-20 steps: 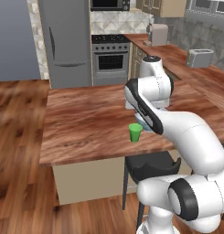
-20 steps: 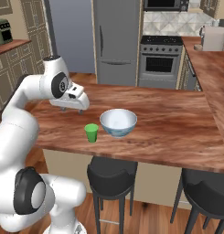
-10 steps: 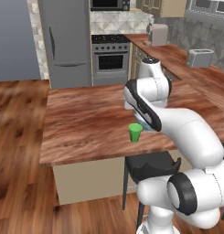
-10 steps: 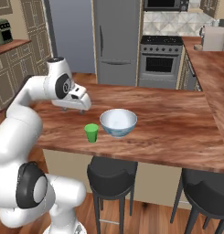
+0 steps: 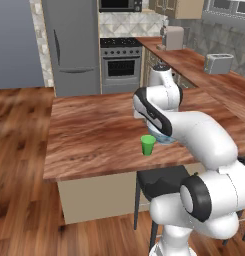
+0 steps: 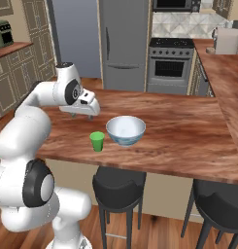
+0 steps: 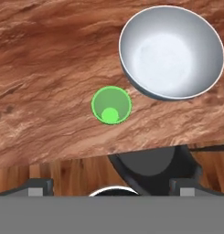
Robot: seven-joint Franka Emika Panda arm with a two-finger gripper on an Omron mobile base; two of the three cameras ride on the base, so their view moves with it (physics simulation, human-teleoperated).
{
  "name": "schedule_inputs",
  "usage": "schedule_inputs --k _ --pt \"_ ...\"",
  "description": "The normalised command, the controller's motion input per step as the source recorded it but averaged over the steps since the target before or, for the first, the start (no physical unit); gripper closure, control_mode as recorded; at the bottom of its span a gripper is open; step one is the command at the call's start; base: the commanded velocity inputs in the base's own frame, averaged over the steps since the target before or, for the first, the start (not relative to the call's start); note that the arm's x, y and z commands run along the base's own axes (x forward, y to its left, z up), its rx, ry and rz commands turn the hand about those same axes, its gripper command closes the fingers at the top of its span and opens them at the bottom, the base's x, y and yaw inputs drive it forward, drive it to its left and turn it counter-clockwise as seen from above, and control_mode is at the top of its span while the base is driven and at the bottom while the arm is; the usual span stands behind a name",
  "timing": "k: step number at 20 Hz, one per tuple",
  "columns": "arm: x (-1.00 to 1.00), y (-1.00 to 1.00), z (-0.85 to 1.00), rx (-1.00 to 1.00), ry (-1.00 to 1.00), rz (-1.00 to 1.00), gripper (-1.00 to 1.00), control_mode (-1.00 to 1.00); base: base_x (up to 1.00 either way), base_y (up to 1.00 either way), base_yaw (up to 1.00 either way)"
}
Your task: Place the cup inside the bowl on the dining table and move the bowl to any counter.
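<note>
The green cup point(image 7: 111, 105) stands upright and open-mouthed on the reddish wood worktop point(image 7: 49, 59) of the dining table, close to its near edge; in the hand view the white bowl point(image 7: 172, 51) sits at about 1 o'clock from it, just beside it but apart, a strip of wood showing between the two rims; a dark stool point(image 7: 152, 167) shows below the table edge at 6 o'clock. In the right base view the cup point(image 6: 96, 141) is at 8 o'clock of the bowl point(image 6: 125, 130), and the claw point(image 6: 84, 115) hangs above the worktop at about 11 o'clock of the cup, clear of both, its jaws spread wide and holding nothing; in the left base view the cup point(image 5: 148, 144) stands in front of the arm, with the bowl point(image 5: 163, 137) largely hidden behind the forearm.

The cup looks light, rigid and smooth-sided, tapering toward its base, so it would probably tip or skid if nudged from one side; the safest hold seems to be across its upper wall, just under the rim, jaws square on opposite sides; a hold low on the taper may let it slip upward out of the fingers. The bowl looks heavier and wide, likely best pinched at one rim wall; its curved glazed side may be slippery, and if the cup were loose inside it should be carried level.
</note>
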Motion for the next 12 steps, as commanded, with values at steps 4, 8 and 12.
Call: schedule_inputs --k 4,8,12 --pt "0.37 0.02 -0.1 0.0 0.0 0.06 -1.0 -1.0 0.0 0.0 0.0" --pt "0.35 0.08 -0.14 0.0 0.0 0.08 -1.0 -1.0 0.0 0.0 0.0" --pt "0.2 0.13 -0.15 0.0 0.0 0.08 -1.0 -1.0 0.0 0.0 0.0"
